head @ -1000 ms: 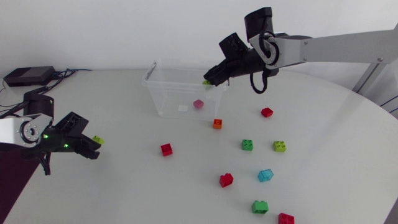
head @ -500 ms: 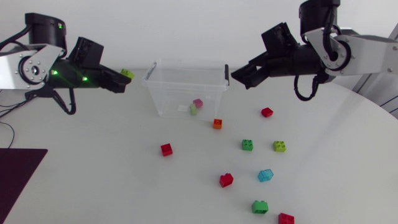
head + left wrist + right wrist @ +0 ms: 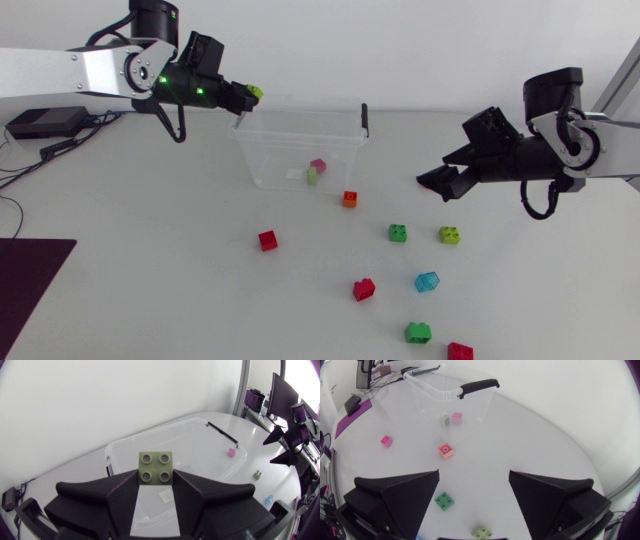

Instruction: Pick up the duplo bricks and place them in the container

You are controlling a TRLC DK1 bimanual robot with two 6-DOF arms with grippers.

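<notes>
My left gripper (image 3: 244,96) is shut on a lime brick (image 3: 256,92) and hangs over the left rim of the clear container (image 3: 262,150). In the left wrist view the lime brick (image 3: 155,467) sits studs up between the fingers of the left gripper (image 3: 156,479), with the container (image 3: 120,447) ahead and below. A pink brick (image 3: 318,165) and a lime one (image 3: 311,176) lie inside. My right gripper (image 3: 438,180) is open and holds nothing, to the right of the container. Its fingers (image 3: 400,490) spread wide in the right wrist view.
Loose bricks lie on the table: orange (image 3: 350,199) by the container's front, red (image 3: 267,240), green (image 3: 398,233), lime (image 3: 449,235), red (image 3: 363,290), cyan (image 3: 427,282), green (image 3: 418,332), red (image 3: 460,351). A black box (image 3: 45,122) sits far left.
My left arm swung from the table's left up to the container with the lime brick. My right gripper dropped a lime brick into the container, opened, and drew back to the right.
</notes>
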